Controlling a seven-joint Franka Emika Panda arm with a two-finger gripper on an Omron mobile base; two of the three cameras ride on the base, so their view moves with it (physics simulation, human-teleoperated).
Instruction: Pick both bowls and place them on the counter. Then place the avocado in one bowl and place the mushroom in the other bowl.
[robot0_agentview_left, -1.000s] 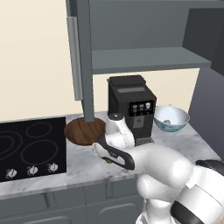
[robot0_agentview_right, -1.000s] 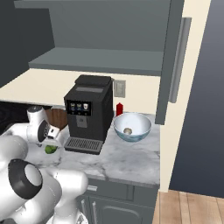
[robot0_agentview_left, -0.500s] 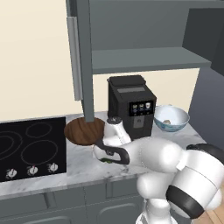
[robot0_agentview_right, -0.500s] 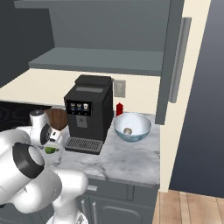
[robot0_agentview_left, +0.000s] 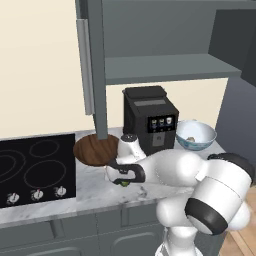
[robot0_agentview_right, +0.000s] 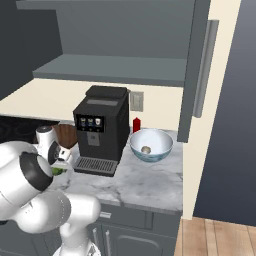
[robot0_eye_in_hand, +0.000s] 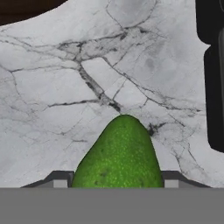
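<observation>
Gripper (robot0_agentview_left: 121, 181) low over the counter (robot0_agentview_left: 90, 187), finger tips either side of the avocado (robot0_eye_in_hand: 119, 155), touching it on both flanks; avocado on marble. Wooden bowl (robot0_agentview_left: 96, 150) just behind, beside cooktop (robot0_agentview_left: 30, 167). Coffee machine (robot0_agentview_left: 150, 119) close right of the hand. White bowl (robot0_agentview_right: 151, 145) beyond it holds the mushroom (robot0_agentview_right: 145, 149).

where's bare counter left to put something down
Bare marble shows on the counter in front of the white bowl, out to the front edge. Another free strip runs between the cooktop and the gripper. It is crowded near the coffee machine: wooden bowl, arm and avocado.
</observation>
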